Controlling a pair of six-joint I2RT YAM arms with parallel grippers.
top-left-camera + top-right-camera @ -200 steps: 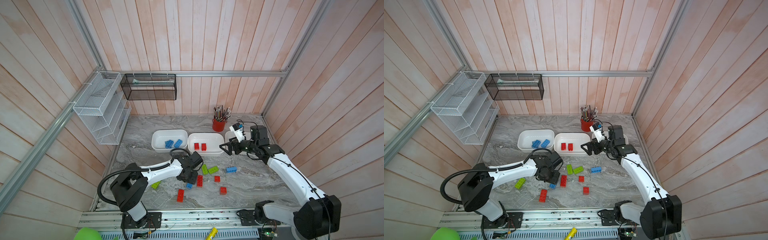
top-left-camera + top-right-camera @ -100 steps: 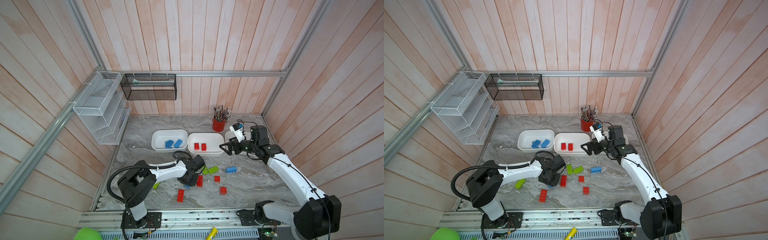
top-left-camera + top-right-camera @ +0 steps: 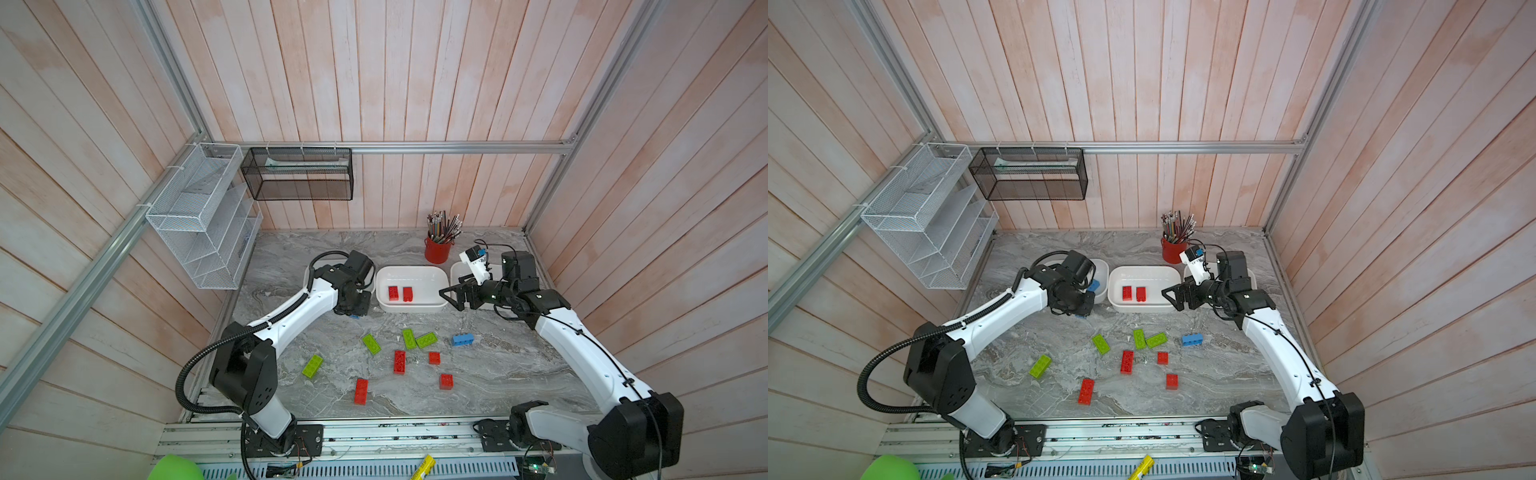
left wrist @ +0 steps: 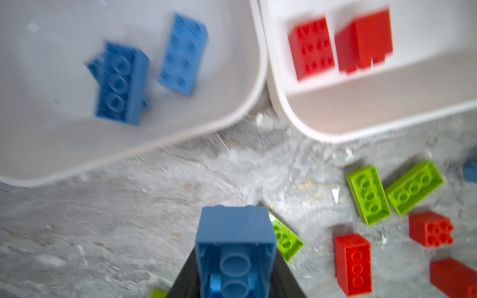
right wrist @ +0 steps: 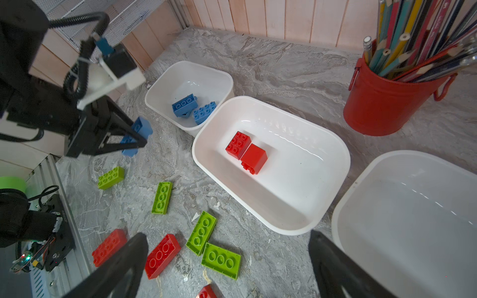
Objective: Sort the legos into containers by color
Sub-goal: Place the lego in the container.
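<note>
My left pincer point(image 4: 233, 281) is closed on a blue brick point(image 4: 233, 232), and the hollow underside of the brick faces my wrist camera. One second ago this pincer was low among the loose bricks in the middle of the table point(image 4: 103, 232), and its jaws were not yet closed. Now it has closed, has risen and has travelled toward the tubs at the back, so I judge the pick is made and the grip holds.

The brick hangs above the table, just before the near wall of the left tub point(image 4: 64, 144), not yet over it. Three blue bricks point(image 4: 118, 82) already lie in this tub, so I judge it is the correct one. What remains for this brick is to pass over the rim and be released.

The middle tub point(image 5: 271, 209) stands just beside the left one and keeps two red bricks point(image 5: 237, 143). The right tub point(image 5: 387, 232) is empty. My right pincer point(image 3: 451, 297) is wide open and holds nothing; it hovers near the front of the middle tub.

On the table there remain four loose green bricks point(image 3: 409, 338), four loose red bricks point(image 3: 399, 361) and one loose blue brick point(image 3: 462, 340).
</note>
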